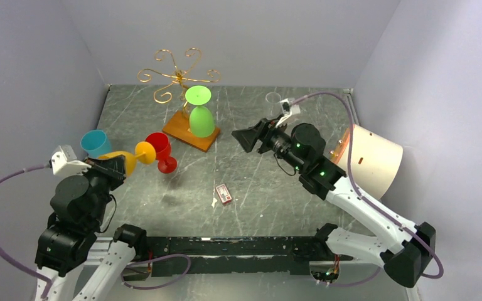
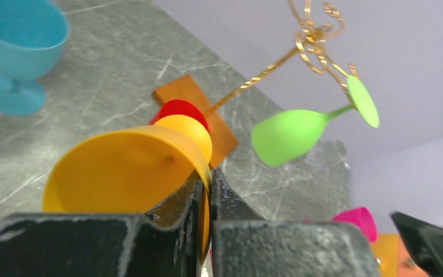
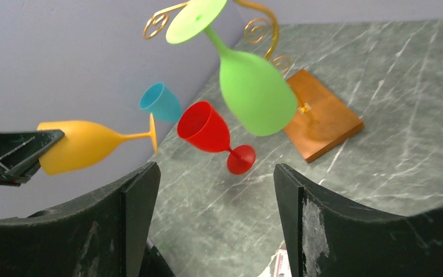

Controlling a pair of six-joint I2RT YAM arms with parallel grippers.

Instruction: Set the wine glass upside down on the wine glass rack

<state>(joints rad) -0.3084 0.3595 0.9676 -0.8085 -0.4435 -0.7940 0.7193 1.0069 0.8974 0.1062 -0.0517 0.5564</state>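
My left gripper (image 1: 114, 168) (image 2: 210, 179) is shut on the rim of a yellow wine glass (image 1: 127, 160) (image 2: 127, 170), held on its side above the table with its foot pointing toward the rack. The gold wire wine glass rack (image 1: 177, 75) (image 2: 314, 40) stands on its wooden base (image 1: 185, 133) (image 3: 323, 118) at the back. A green wine glass (image 1: 201, 118) (image 3: 256, 89) hangs upside down from it. My right gripper (image 1: 243, 138) (image 3: 216, 173) hovers right of the rack, open, with nothing between its fingers.
A red glass (image 1: 161, 150) (image 3: 210, 130) stands just left of the base, and a blue glass (image 1: 95, 142) (image 2: 20, 40) stands farther left. A clear glass (image 1: 275, 100) is at the back right, a white cylinder (image 1: 373, 160) by the right wall, and a small card (image 1: 224, 193) mid-table. A pink glass (image 2: 357, 222) shows in the left wrist view.
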